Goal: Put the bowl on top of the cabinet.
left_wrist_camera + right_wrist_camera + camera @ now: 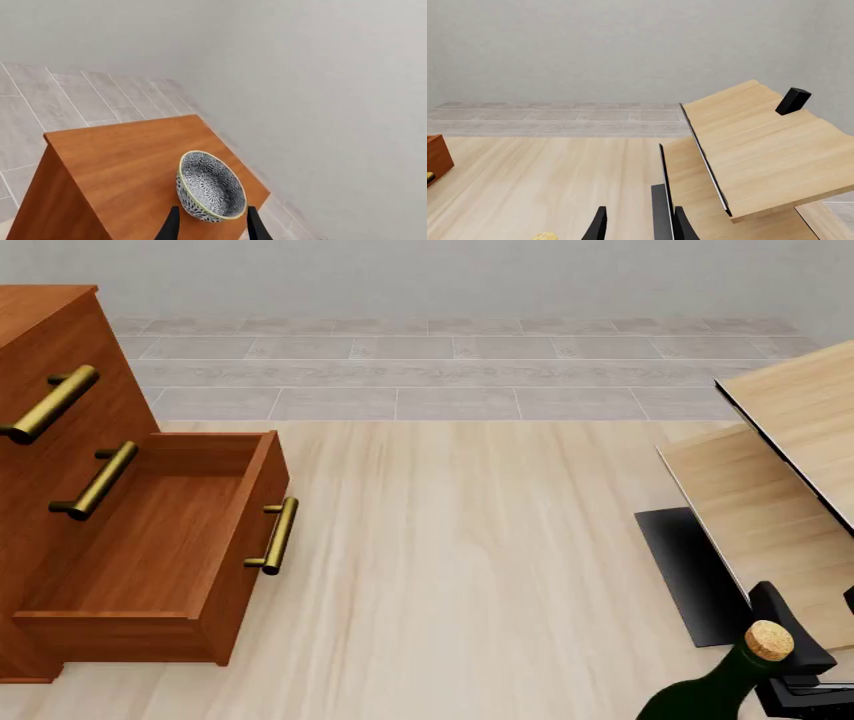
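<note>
Lower center, left wrist view: bowl (211,185) sits on cabinet (133,160) top; my left gripper (211,227) spread wide, empty, fingertips flanking bowl w/o contact.

In the front view the cabinet (80,490) runs off the left edge, so its top surface barely shows and the bowl cannot be seen there at all. The left arm lies wholly outside that view. The green bottle (707,695) is cut by the lower edge, only its corked neck and shoulder showing. The pale furniture (787,470) runs off the right edge. In the left wrist view only the tips of the left gripper (212,227) show, and whether they touch the bowl (210,186) cannot be told. In the right wrist view the right gripper (639,225) is likewise cropped to its fingertips
</note>
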Motion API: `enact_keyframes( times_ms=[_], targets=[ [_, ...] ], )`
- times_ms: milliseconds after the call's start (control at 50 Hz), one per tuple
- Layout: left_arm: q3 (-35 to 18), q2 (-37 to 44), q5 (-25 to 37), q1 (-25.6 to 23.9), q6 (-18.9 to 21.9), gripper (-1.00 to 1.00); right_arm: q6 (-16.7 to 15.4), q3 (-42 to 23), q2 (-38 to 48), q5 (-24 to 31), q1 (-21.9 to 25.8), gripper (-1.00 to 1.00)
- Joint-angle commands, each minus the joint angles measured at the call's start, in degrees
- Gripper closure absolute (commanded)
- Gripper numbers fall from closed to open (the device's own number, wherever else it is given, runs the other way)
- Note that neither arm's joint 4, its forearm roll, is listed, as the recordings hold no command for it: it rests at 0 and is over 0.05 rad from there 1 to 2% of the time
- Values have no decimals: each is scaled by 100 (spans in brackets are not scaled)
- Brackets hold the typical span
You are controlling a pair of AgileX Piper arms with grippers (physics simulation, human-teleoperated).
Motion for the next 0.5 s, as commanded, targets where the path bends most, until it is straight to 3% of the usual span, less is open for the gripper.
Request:
enact_keyframes(
  times_ms=[20,500],
  targets=[
    [22,-271,130,-209,42,-100,0,-3,0,-1,2,-100],
    [60,-660,372,-1066,324,-100,1,-3,0,-1,0,-100]
  ],
)
